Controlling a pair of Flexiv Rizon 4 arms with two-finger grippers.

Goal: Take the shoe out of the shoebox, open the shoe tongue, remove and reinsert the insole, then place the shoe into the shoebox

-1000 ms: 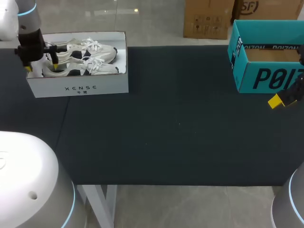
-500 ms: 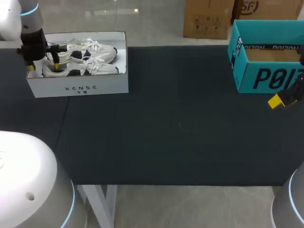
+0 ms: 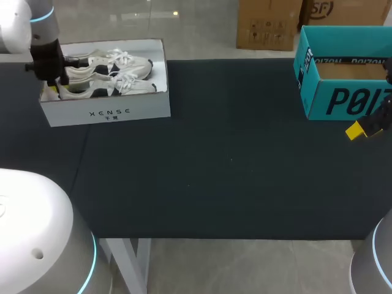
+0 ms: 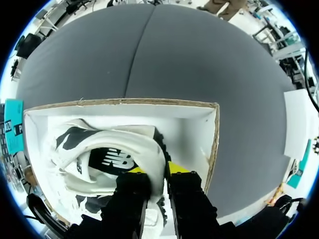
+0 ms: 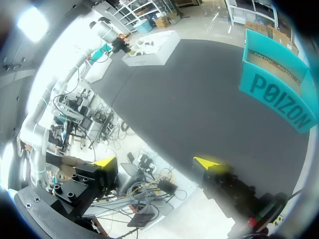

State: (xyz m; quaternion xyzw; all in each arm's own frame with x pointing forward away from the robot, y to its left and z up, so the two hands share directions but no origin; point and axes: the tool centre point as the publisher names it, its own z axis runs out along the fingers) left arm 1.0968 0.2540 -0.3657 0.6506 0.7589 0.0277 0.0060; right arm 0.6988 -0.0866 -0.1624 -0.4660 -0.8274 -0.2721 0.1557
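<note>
A teal box [image 3: 343, 101] stands on the dark table [image 3: 233, 171].

The right hand [image 5: 155, 162], fingers spread wide, faces a teal box [image 5: 276, 94].

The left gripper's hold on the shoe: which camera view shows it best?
The left wrist view: the left gripper has a yellow tip on each side of the heel of the shoe, inside the shoebox. In the head view the gripper itself covers the heel. In the right wrist view it is far and tiny.

Bright even light, strong glare, faint shadows
</note>
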